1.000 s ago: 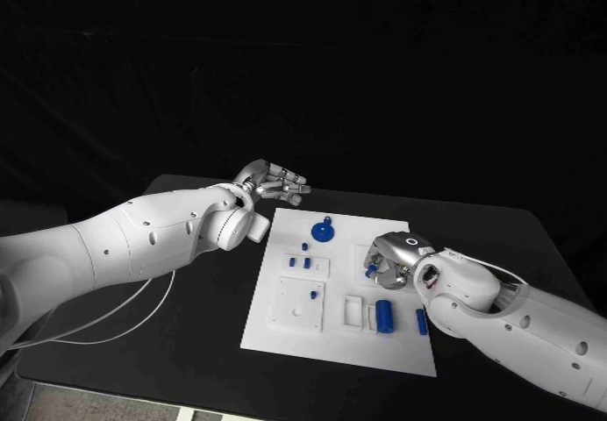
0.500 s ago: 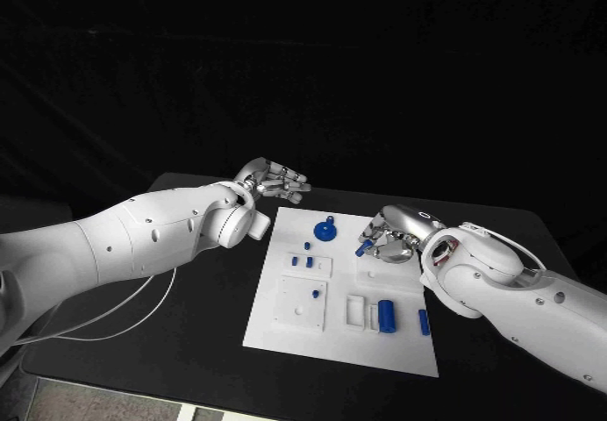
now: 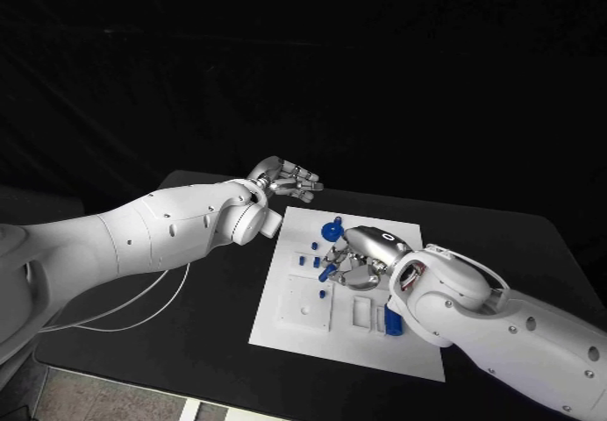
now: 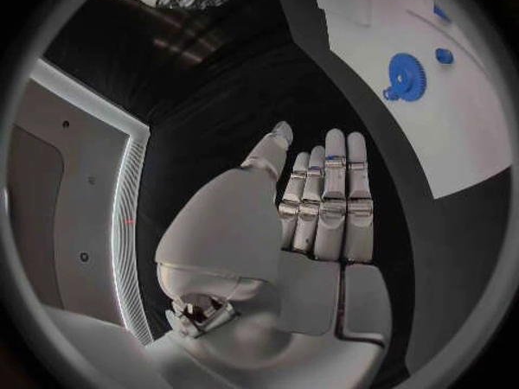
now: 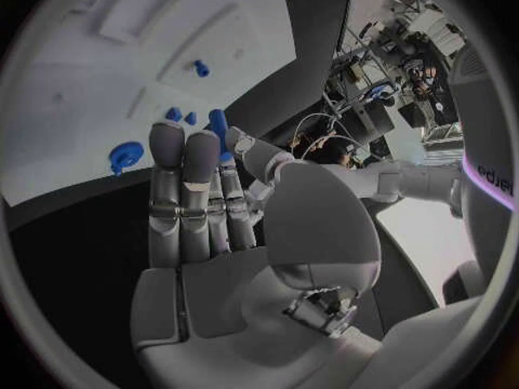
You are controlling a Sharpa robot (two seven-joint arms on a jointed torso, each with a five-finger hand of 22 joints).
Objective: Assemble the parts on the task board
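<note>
Placement is the step in hand, as I judge it: the right hand [image 3: 358, 263] hangs over the middle of the task board [image 3: 294, 326] with a small blue peg [image 3: 328, 273] pinched at its fingertips, the other fingers [image 5: 184, 190] lying straight and close together. To do it well, the peg should be brought square over whichever socket it belongs to before it goes down; I cannot tell from these pictures which socket that is. A slow, straight descent with the pinch kept firm seems wise, since a short round piece held so near its end could tip or roll out.

The left hand [image 3: 286, 181] holds nothing, its fingers loosely extended, and sits off the board's far corner at about eleven o'clock from the plate's middle, above the black surface [image 3: 506, 237].

Views differ usefully. From the head camera the right hand's own bulk covers much of the board beneath it — but the blue gear [image 3: 332, 231] at twelve o'clock, four small pegs [image 3: 308, 260] to the left of the hand, and a blue cylinder [image 3: 394, 324] near the arm show plainly. The right wrist camera looks along the fingers and shows the peg [image 5: 220, 134] standing past them, with the gear [image 5: 125, 156] and further blue pieces [image 5: 201, 67] on the white plate ahead. The left wrist camera shows its bare palm [image 4: 314, 233] and the gear [image 4: 406, 77] from the other side.
</note>
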